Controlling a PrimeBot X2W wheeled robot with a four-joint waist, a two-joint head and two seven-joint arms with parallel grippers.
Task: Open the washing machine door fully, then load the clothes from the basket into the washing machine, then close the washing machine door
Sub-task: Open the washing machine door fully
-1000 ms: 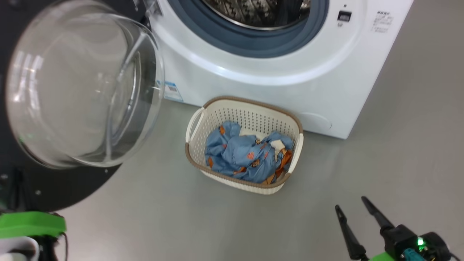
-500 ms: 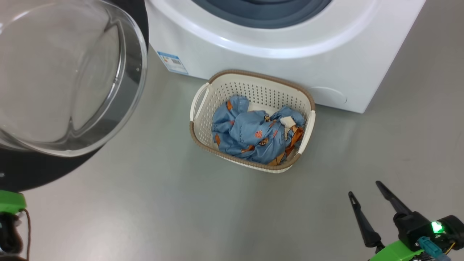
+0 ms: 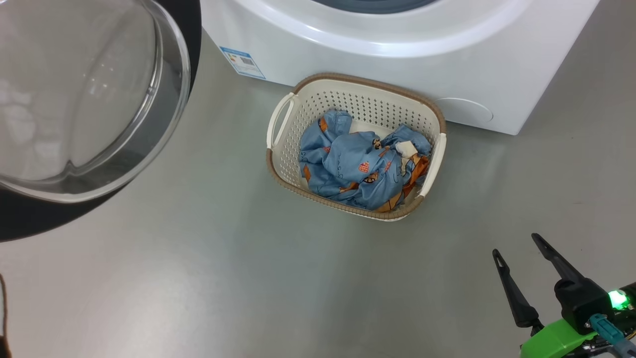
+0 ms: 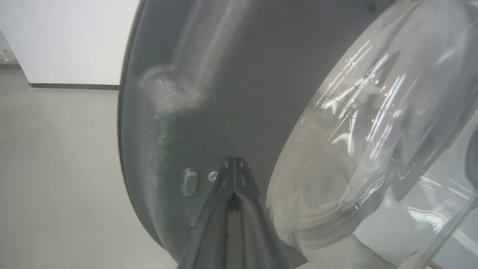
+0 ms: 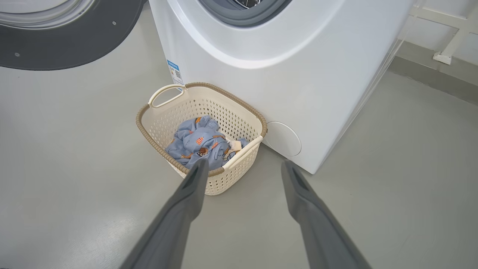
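- Your left claw [image 4: 234, 164] is pressed shut with nothing in it, and its tips point at the black rim of the washing machine door [image 4: 224, 93], which stands open.
- Your right claw [image 3: 516, 245] is spread wide and empty, near the basket [image 3: 284, 161].
- The clothes [image 3: 357, 164] lie bunched inside the basket, on the floor [image 3: 223, 278] just before the washing machine [image 3: 397, 64].
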